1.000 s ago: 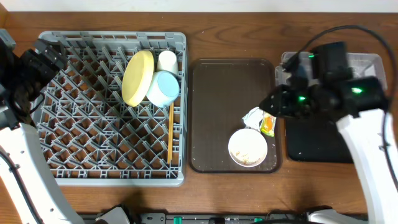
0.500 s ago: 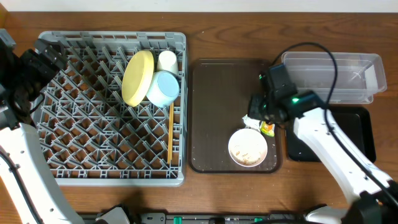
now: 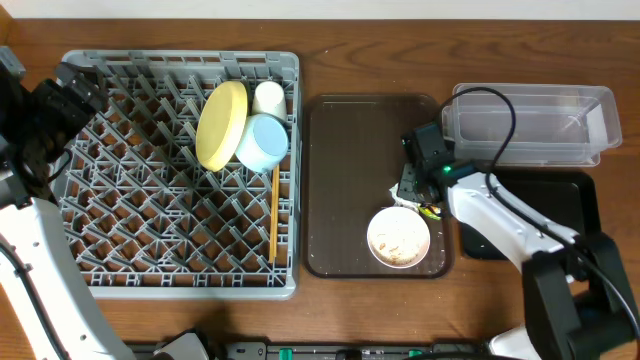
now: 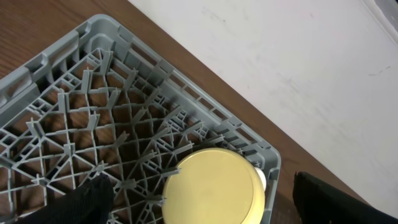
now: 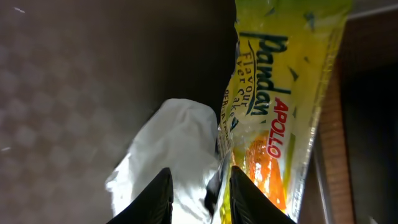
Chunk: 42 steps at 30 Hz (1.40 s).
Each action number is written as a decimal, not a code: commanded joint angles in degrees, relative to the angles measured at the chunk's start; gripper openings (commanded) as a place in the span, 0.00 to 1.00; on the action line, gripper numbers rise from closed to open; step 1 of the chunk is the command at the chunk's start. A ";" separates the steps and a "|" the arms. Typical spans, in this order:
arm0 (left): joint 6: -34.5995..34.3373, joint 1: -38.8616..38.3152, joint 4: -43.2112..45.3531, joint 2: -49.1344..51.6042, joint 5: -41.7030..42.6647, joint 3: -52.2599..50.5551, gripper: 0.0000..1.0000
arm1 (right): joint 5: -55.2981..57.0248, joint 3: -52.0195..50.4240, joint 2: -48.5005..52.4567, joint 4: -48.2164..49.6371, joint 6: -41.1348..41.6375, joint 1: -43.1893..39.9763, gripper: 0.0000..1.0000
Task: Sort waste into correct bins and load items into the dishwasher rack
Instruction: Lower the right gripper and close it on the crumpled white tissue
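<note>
Left gripper (image 4: 205, 200): spread wide over the dishwasher rack (image 4: 93, 124).
Right gripper (image 5: 202, 190): astride napkin (image 5: 168, 149) and snack wrapper (image 5: 280, 106) — I can't tell if it's pinching.

You have one each: grey plastic lattice rack (image 3: 150, 220), yellow round plate (image 3: 221, 124), light blue bowl (image 3: 263, 143), small white cup (image 3: 268, 97), white bowl (image 3: 398, 237), brown serving tray (image 3: 350, 170), crumpled white napkin (image 5: 168, 155), yellow-green snack wrapper (image 5: 280, 106), clear plastic tub (image 3: 530, 125), shallow black tray (image 3: 575, 205). Thin wooden chopsticks (image 3: 273, 215): one pair.
</note>
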 commanded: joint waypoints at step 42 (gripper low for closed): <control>0.15 0.24 -0.15 0.17 0.55 0.83 0.93 | -1.95 3.63 -4.17 0.76 -4.22 2.67 0.04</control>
